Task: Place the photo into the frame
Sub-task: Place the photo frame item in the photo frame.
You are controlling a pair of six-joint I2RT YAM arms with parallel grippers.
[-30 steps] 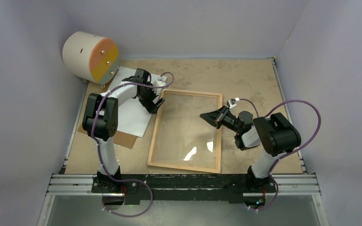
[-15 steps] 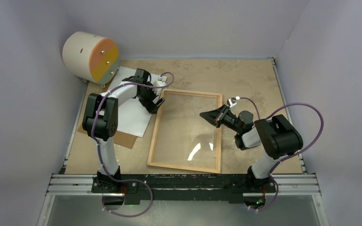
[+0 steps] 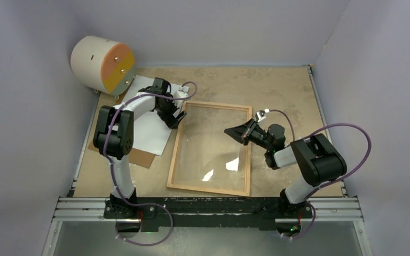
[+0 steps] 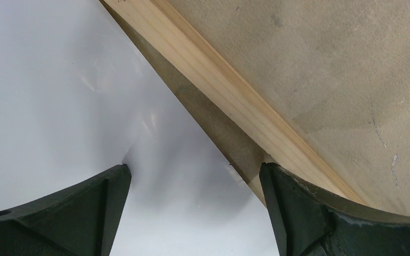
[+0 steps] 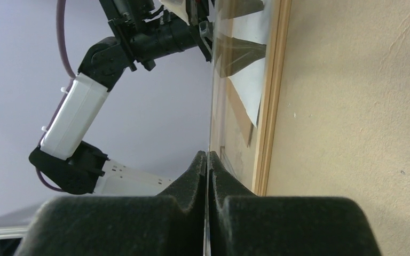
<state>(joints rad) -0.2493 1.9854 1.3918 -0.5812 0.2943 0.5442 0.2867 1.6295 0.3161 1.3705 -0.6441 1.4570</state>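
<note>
- the frame point(image 3: 209, 188) lies flat on the tabletop point(image 3: 277, 90), its near rail closest to the arm bases.
- over the frame's right rail, the right end effector point(image 3: 229, 131) is pressed together on the edge of the clear pane point(image 3: 208, 149). its wrist view shows the sheet edge-on between the pads, seemingly raised off the wood.
- just left of the frame, the photo point(image 3: 148, 130) lies white side up on a brown backing sheet point(image 3: 139, 156), not yet inside.
- by the frame's far-left corner, the left end effector point(image 4: 195, 176) is spread wide, low over the photo's edge, gripping nothing.
- step in hand, as i read it: opening the frame while readying to take the print.
- next calls for closing on that thin edge, then sliding the photo into the frame.
</note>
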